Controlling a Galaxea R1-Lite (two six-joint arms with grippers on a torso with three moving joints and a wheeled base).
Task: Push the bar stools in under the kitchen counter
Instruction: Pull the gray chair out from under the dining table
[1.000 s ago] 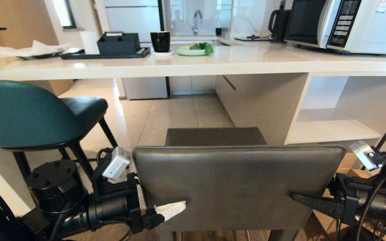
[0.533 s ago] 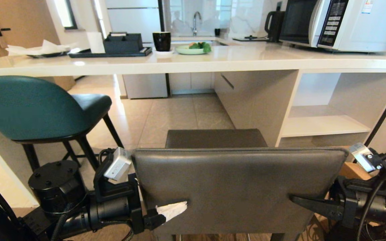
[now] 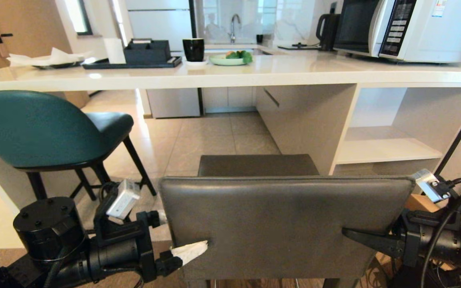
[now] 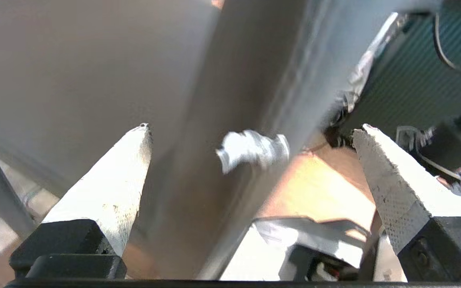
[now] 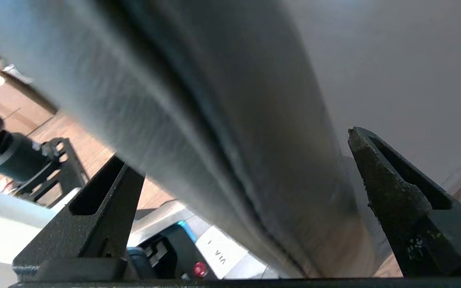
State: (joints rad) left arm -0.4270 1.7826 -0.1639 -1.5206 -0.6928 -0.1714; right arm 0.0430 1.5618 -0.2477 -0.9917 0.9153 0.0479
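Seemingly both splayed grippers — left gripper [image 3: 182, 250], right gripper [image 3: 354, 236] — straddle grey stool [image 3: 286, 224].

Teal stool [image 3: 34, 128], black legs; dark grey stool [image 3: 282, 224]; glossy off-white counter [image 3: 294, 72]; beige floor tiles [image 3: 206, 136].

Head view: we look forward and down from behind the grey stool [image 3: 286, 224], counter [image 3: 230, 74] at 12 o'clock. Left wrist view: very near the stool's backrest edge [image 4: 230, 132]. Right wrist view: equally near its other edge [image 5: 222, 132]. All three views share that backrest.
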